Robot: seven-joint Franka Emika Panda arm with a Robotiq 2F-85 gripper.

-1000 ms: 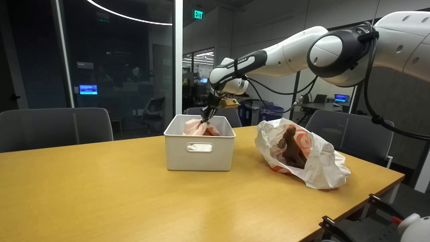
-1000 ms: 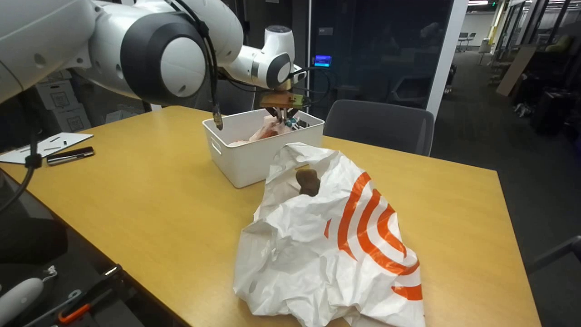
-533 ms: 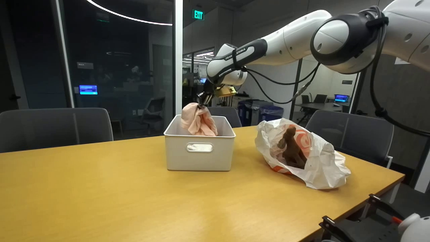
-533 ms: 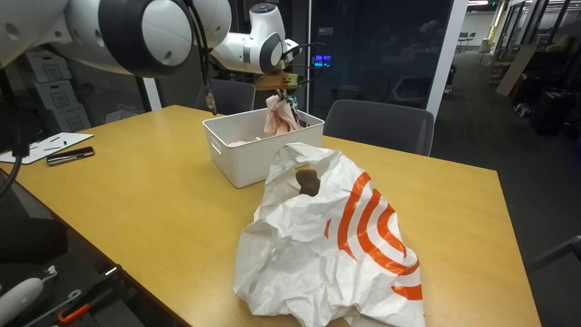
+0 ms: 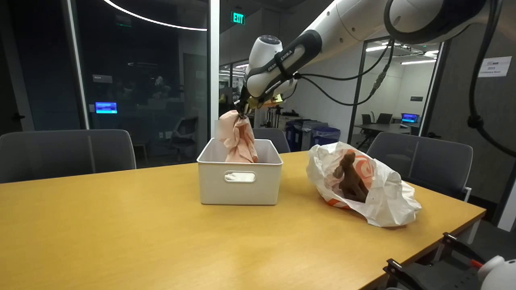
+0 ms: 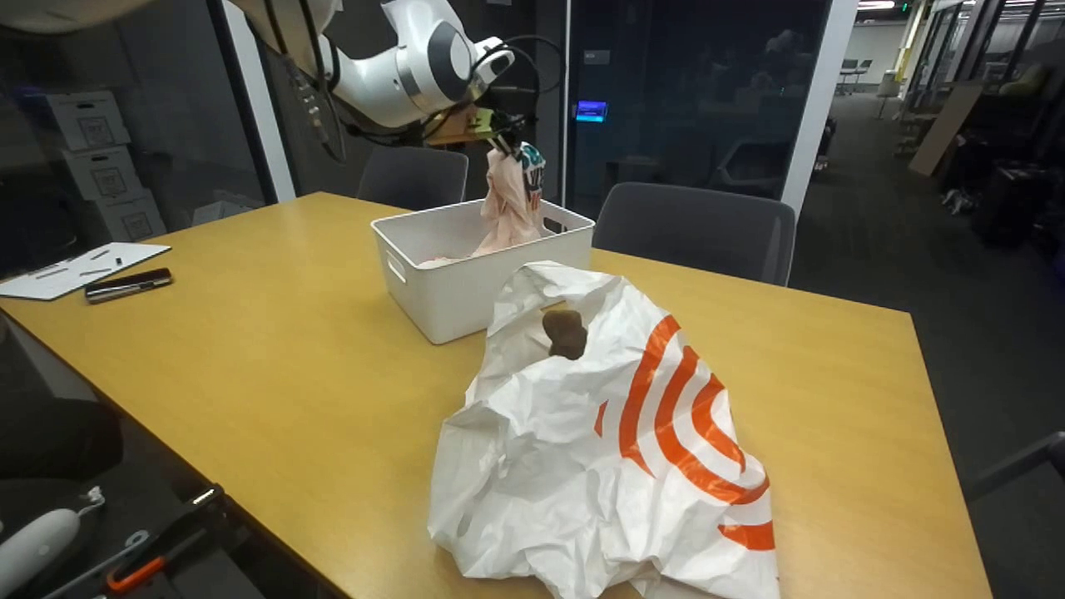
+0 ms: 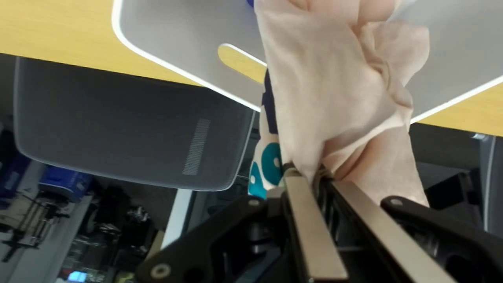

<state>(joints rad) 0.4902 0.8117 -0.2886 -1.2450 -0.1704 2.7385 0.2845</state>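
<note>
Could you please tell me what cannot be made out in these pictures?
Pink cloth: lower end hidden by the near wall of the white bin in both exterior views.
Brown figure: mostly behind the white bag in an exterior view.
Blue thing: cut off by the wrist view's top edge.

1 held cloth [image 7: 342, 90], 1 wht tub [image 5: 240, 193], 1 wht bag [image 6: 566, 449], 1 brn obj [image 5: 352, 179].

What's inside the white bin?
The lower part of the pink cloth held by the pincer, a pale pink thing near it, and an unclear blue sliver. The cloth and the walls of the bin hide the rest.
</note>
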